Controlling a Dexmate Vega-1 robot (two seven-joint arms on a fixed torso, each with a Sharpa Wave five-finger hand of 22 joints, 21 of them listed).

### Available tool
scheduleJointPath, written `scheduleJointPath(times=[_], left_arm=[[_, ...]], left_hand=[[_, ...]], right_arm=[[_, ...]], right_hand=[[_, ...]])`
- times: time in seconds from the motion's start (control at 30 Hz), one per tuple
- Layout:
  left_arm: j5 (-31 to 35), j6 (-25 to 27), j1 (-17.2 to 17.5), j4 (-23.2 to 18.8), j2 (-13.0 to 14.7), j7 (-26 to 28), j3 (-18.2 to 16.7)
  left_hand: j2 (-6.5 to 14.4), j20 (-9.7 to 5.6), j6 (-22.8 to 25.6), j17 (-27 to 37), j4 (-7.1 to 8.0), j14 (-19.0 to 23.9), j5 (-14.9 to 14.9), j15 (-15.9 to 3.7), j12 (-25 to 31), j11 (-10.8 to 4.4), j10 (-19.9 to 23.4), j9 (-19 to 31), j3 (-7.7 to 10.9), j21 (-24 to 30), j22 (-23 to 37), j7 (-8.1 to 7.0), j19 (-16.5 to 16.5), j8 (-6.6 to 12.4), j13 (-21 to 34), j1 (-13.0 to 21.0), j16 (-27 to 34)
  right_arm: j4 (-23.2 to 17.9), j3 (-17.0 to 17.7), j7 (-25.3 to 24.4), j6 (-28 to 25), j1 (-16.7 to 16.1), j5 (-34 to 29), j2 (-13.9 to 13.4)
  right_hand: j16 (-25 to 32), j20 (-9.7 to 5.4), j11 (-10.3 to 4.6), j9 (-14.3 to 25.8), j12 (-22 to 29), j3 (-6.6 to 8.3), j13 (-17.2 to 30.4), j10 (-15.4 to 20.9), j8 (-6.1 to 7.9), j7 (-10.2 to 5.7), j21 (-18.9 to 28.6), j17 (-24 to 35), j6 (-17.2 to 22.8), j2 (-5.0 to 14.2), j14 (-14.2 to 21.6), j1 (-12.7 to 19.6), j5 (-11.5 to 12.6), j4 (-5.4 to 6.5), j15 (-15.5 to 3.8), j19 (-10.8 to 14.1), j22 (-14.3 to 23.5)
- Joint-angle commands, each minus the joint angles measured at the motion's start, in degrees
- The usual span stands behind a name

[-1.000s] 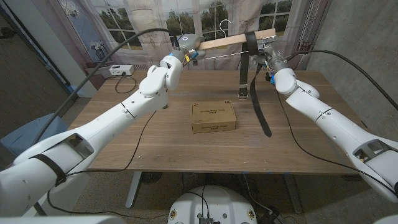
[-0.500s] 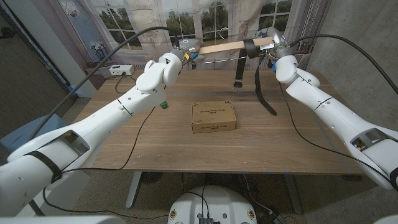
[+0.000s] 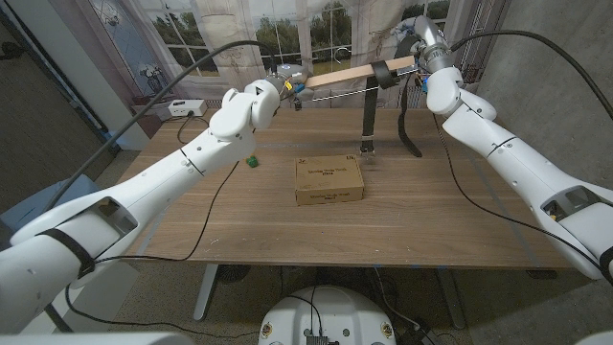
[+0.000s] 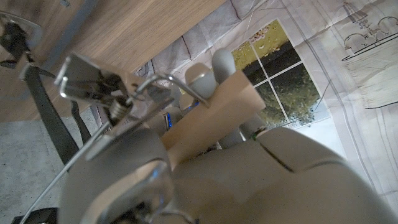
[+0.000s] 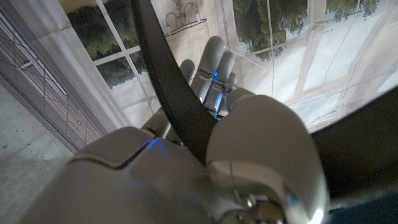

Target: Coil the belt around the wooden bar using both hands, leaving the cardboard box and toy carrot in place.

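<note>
Two black tails of the belt [image 3: 369, 115] hang from the pale wooden bar [image 3: 347, 75], wrapped near its right end above the box [image 3: 329, 180]. Left hand [image 3: 283, 79] grips the bar; right hand [image 3: 422, 36] holds the belt.

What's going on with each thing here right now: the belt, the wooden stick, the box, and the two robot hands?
belt: wrapped over the bar near its right end, both ends hanging down.
wooden bar: held up in the air, tilted, above the table.
cardboard box: closed, lying flat on the table.
left hand: grips the bar's left end.
right hand: at the bar's right end, holding the belt.
</note>
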Motion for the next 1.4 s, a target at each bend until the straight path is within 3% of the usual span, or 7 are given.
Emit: scheduleJointPath(times=[0.03,0.4,0.83,1.1,1.4], left_arm=[[1.7,0.0,-1.8,2.6,-1.4,-3.0,2.2],[4.8,-0.5,-5.5,4.8,-2.3,-9.8,5.2],[8.9,2.0,-6.4,6.5,-4.1,-12.1,6.1],[13.4,7.4,-6.6,9.6,-7.6,-10.2,7.1],[13.3,13.0,-7.1,14.1,-12.2,-5.2,6.8]], left_hand=[[0.1,-4.74,0.3,0.5,0.07,0.1,0.2,-0.18,0.4,0.23,0.0,0.0,0.26,0.2,0.4,0.27,0.2,0.41,0.2,0.0,0.5],[-0.2,-4.44,0.4,0.5,0.09,-0.4,0.4,-0.03,0.4,0.68,-0.1,-0.3,0.17,0.0,0.2,0.10,-0.1,0.51,0.2,-0.1,0.4],[-0.3,-4.26,0.6,-0.3,-0.11,-0.5,0.8,-0.02,0.4,0.64,0.0,-0.8,0.30,-0.1,-0.1,-0.08,0.1,0.56,0.2,0.0,-0.2],[0.1,-4.51,0.5,-0.5,-0.28,0.2,0.8,-0.12,0.4,0.66,0.1,-0.7,0.31,0.2,0.0,0.47,0.4,0.79,0.2,0.3,0.0],[0.3,-4.79,0.3,-0.5,-0.34,0.5,0.7,-0.20,0.5,0.31,0.4,-0.2,0.30,0.2,-0.2,0.74,0.9,1.17,0.2,0.4,0.3]], right_arm=[[-1.9,-0.7,-1.0,1.2,2.7,-4.8,0.4],[-2.7,-2.5,0.9,-0.3,6.0,-10.2,0.8],[-2.0,-3.0,-1.4,1.1,7.1,-13.5,1.7],[-7.8,-1.6,-5.1,1.1,4.2,-17.4,-0.2],[-17.0,0.5,-12.6,-1.2,-2.9,-26.6,-3.2]], right_hand=[[-0.6,-2.84,-0.09,0.0,-0.3,0.66,-0.2,0.6,-0.05,-2.34,0.5,-0.3,3.2,-0.37,-1.5,0.1,0.1,-0.18,-4.01,0.1,0.1],[-2.1,-3.07,-0.17,-0.5,-1.3,1.05,-1.6,0.1,-0.71,-2.65,0.6,-1.0,3.2,-0.95,-1.7,0.3,-0.2,-0.88,-4.09,-0.3,0.0],[-3.0,-2.93,-0.43,-0.9,-1.9,1.27,-2.7,0.2,-1.06,-2.87,0.8,-1.3,3.7,-1.13,-1.4,0.4,-0.3,-1.35,-4.11,-0.2,-0.1],[-3.5,-2.63,-0.51,-1.2,-2.0,1.41,-3.1,0.7,-1.28,-2.92,1.0,-1.5,4.0,-1.07,-0.8,0.3,-0.5,-1.53,-4.09,-0.1,-0.1],[-3.7,-2.68,-0.65,-1.6,-1.9,1.55,-3.6,1.5,-1.51,-2.86,1.1,-1.5,4.4,-1.10,0.0,0.3,-0.6,-1.80,-4.14,0.0,-0.1]])
